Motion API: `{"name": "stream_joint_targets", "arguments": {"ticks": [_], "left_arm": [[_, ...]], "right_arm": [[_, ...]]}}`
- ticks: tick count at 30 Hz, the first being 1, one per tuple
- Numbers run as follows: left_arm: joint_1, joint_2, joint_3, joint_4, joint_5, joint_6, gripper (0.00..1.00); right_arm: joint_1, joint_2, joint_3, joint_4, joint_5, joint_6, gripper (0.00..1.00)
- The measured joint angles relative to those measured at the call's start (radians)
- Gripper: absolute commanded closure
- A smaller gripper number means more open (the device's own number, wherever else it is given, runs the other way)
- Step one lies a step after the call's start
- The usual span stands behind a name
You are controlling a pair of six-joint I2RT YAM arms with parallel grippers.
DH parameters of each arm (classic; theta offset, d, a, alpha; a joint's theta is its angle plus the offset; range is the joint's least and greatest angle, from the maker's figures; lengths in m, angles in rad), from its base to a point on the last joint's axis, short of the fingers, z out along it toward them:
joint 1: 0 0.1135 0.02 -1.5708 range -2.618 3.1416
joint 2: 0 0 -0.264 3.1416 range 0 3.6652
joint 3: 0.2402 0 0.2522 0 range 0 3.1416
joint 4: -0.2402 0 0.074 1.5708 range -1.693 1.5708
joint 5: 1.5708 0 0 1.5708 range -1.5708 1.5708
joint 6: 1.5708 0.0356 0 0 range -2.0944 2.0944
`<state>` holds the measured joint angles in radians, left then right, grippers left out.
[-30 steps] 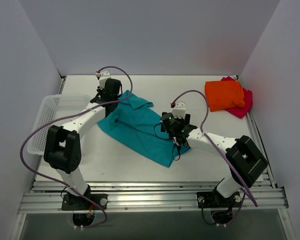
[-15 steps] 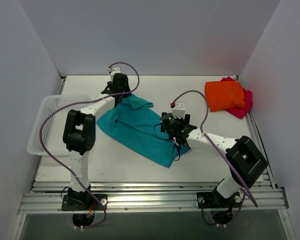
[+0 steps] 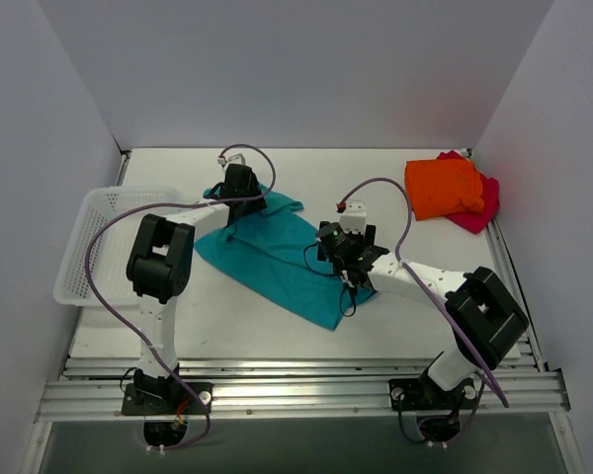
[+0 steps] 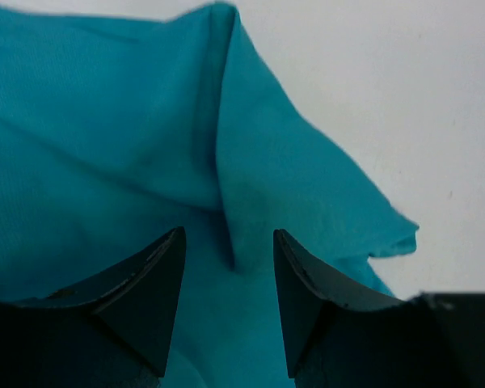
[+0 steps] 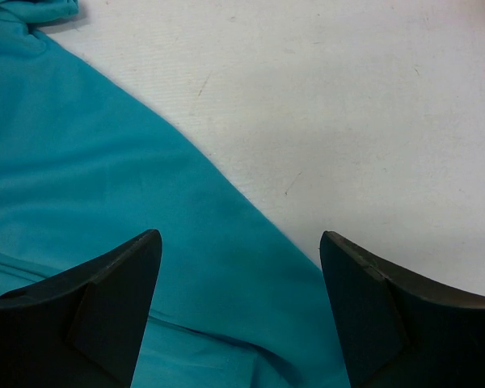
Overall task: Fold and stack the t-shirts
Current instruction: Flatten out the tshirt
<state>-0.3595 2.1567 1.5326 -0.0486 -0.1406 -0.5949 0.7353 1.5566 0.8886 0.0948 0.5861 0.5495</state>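
Directly beneath both arms' parted jaws lies the teal shirt.

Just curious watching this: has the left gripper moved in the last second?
Yes. The left gripper has shifted right, away from the white basket, and hovers over the far edge of the teal shirt.

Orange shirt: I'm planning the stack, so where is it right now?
In the top view, the orange shirt lies at the far right corner of the table, atop the magenta shirt.

A white mesh basket sits at the left edge of the white table.
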Motion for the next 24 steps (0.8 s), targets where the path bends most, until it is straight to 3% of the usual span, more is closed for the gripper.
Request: {"name": "stream_joint_targets", "arguments": {"ticks": [11,24], "left_arm": [[-0.026,-0.042,-0.11,0.102,0.037,-0.035,0.47],[-0.027,-0.007,-0.113,0.144,0.038,-0.049,0.51]], "right_arm": [[-0.002,0.042,0.002,-0.001,0.0,0.0,0.25],[-0.006,0.058,0.011,-0.001,0.0,0.0,0.25]]}}
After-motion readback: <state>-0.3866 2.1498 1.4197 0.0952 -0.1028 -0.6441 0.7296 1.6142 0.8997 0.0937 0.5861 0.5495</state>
